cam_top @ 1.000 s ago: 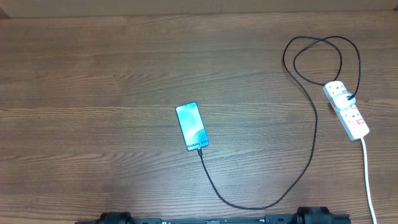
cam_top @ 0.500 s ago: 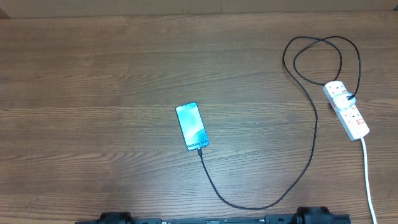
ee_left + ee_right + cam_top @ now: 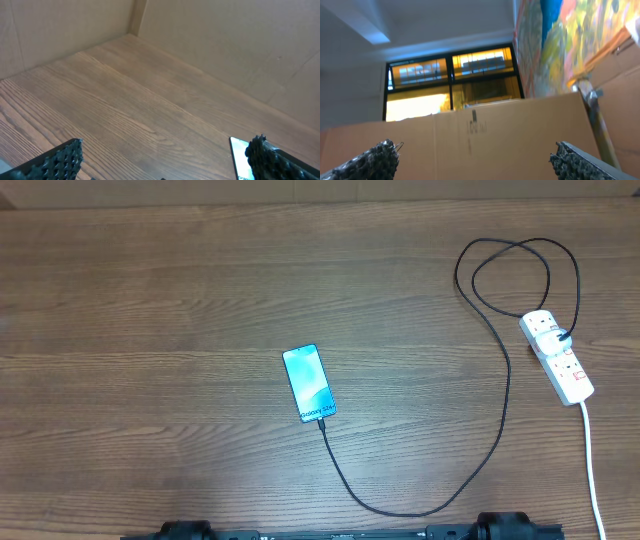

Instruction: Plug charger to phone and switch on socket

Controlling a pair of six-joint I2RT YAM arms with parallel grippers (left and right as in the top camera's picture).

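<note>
The tabletop is brown wood-grain laminate with long, straight streaks. The phone, a slim, glossy rectangle with a bright teal screen, lies flat near the middle, slightly toward the near edge. The charger, a thin black cable, meets the phone's lower end (it seems seated there, though the join is too small to be sure). It sweeps toward the near edge, climbs along the right side, and loops loosely by the far right corner. It then drops to the socket, a white oblong strip with red switches by the right edge. The socket's thicker white cord runs off the near edge.

Both arms are folded back at the near edge, with only their dark bases showing from above. The left tool angles down over bare wood, its knobbly black pads wide apart and touching nothing. The right tool is tipped upward toward a cardboard wall and lit windows, its fingers also spread and empty.
</note>
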